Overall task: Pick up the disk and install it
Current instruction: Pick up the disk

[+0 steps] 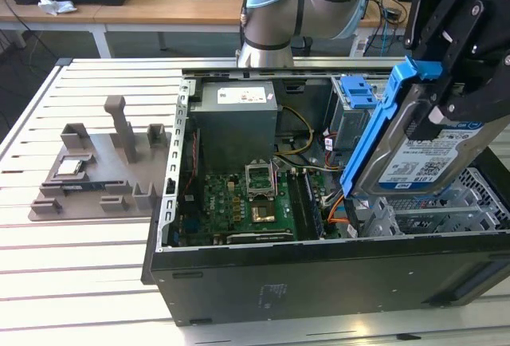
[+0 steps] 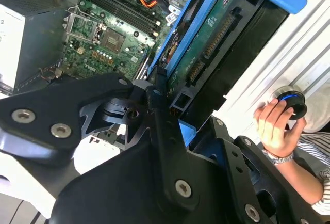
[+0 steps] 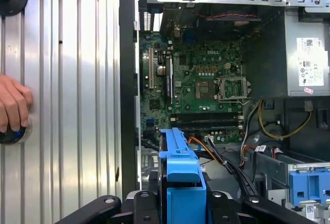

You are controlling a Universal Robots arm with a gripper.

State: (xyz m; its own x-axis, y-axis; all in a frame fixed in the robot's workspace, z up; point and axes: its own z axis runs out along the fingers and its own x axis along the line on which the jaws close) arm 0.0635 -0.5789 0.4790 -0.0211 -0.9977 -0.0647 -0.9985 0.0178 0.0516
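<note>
Your gripper [image 1: 437, 115] sits high at the exterior view's right, its black fingers pinching the disk [image 1: 414, 163] by the blue plastic frame around its edges. The disk is off the table and steeply tilted, with the white-and-blue label facing the camera and its lower end down over the front corner of the open computer case [image 1: 319, 282]. You cannot tell from here whether that lower end touches the metal bay beneath it.

In the second wrist view the green circuit-board underside of the disk [image 2: 216, 43] faces the lens, with the motherboard [image 2: 103, 38] below and beyond it. In the first wrist view the blue frame [image 3: 180, 182] stands edge-on between the two fingers.

Inside the case, the grey power supply [image 1: 237, 119] sits behind the motherboard, and a lighter blue clip [image 1: 356, 91] stands in the bay just behind the disk. At the exterior view's left, a grey fixture [image 1: 96, 163] on the slatted table [image 1: 80, 282] holds a small square silver chip [image 1: 68, 167], well apart from the gripper.

A person's hand [image 2: 273, 126] rests on a round black knob [image 2: 291, 102] on the table beside the case.
</note>
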